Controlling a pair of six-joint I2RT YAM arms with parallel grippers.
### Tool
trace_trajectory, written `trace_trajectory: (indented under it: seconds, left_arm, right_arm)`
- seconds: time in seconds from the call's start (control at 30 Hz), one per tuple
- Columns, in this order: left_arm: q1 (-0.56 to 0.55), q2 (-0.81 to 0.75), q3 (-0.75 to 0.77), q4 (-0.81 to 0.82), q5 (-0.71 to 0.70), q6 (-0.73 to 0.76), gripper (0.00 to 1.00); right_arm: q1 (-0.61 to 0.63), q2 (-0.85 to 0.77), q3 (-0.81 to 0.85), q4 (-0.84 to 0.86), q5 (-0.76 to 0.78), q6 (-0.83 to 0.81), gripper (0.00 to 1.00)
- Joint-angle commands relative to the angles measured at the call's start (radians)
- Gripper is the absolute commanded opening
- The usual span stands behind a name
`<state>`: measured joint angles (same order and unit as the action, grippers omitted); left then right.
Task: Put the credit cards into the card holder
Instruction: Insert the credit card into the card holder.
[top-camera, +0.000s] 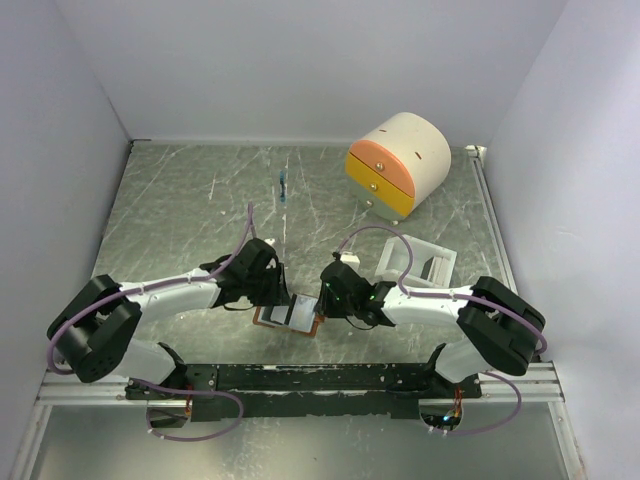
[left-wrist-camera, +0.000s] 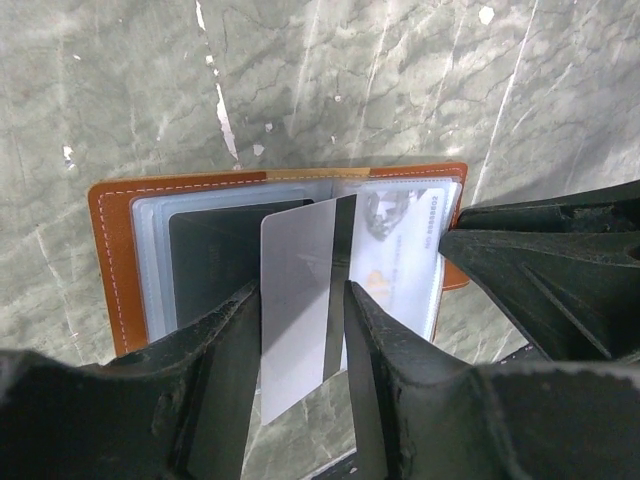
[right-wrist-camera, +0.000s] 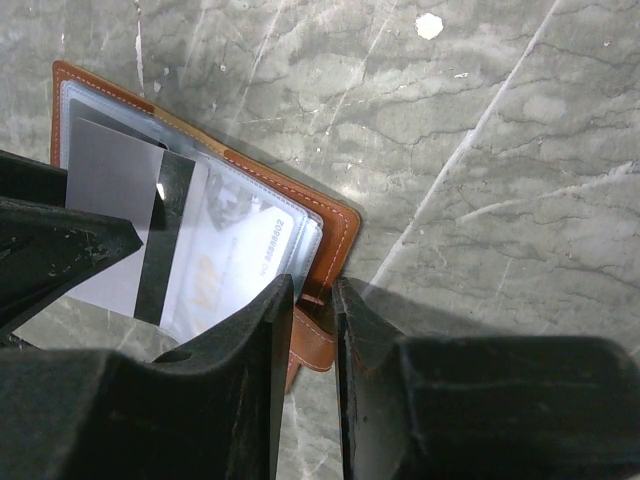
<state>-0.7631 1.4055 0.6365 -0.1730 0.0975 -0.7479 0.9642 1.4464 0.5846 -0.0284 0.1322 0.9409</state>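
Left hand (left-wrist-camera: 300, 292) hides the near edge of the card holder (left-wrist-camera: 108, 260)

Soft, even light falls from above. In the top view the table (top-camera: 200, 200) around the wallet (left-wrist-camera: 110, 250) has a pale sheen, and my arms (top-camera: 170, 293) lay only faint shadows beside the wallet. My left wrist view shows the wallet sharply. Its clear pockets carry a milky glare, and the grey card (left-wrist-camera: 295, 300) over it looks almost washed out. My left fingers (left-wrist-camera: 215, 390), below the wallet and close to the lens, are dark and soft-edged. My right fingers (right-wrist-camera: 250, 400) are equally black and blurred, with a soft shadow just right of the wallet.
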Motion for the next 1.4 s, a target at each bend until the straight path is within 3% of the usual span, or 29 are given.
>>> trace_trajectory:
  seconds: [0.0, 0.33, 0.67, 1.37]
  left_arm:
    - [-0.004, 0.024, 0.015, -0.096, 0.004, 0.017, 0.48]
    - [-0.005, -0.029, 0.046, -0.172, -0.115, 0.010, 0.62]
    - [-0.005, -0.040, 0.026, -0.122, -0.094, 0.023, 0.60]
    - [-0.016, -0.036, -0.024, 0.022, 0.103, 0.021, 0.59]
  right_arm:
    - [0.011, 0.004, 0.001, -0.049, 0.018, -0.017, 0.23]
    - [0.013, -0.014, -0.005, -0.047, 0.025, -0.016, 0.23]
    - [0.019, 0.005, 0.007, -0.039, 0.017, -0.016, 0.22]
    - [0.030, 0.003, 0.006, -0.024, 0.018, 0.007, 0.21]
